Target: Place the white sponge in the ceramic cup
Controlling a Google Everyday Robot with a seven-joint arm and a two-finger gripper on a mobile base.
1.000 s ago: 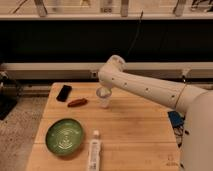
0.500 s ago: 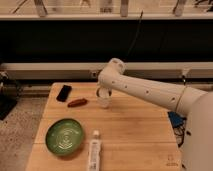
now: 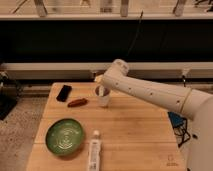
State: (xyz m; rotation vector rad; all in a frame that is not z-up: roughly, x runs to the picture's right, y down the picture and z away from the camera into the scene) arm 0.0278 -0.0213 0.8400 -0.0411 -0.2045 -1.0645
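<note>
The small pale ceramic cup (image 3: 103, 98) stands on the wooden table (image 3: 135, 130) near its far middle. My gripper (image 3: 101, 90) hangs from the white arm (image 3: 150, 92) right over the cup's mouth, reaching into or just above it. The white sponge cannot be made out; it may be hidden by the gripper or inside the cup.
A green plate (image 3: 64, 136) lies at the front left. A white tube (image 3: 94, 152) lies at the front edge. A brown sausage-like item (image 3: 77, 102) and a black phone-like object (image 3: 64, 92) lie at the far left. A dark wall runs behind.
The arm has shifted slightly, and the gripper has stayed at about the same height. The other objects have not moved.
</note>
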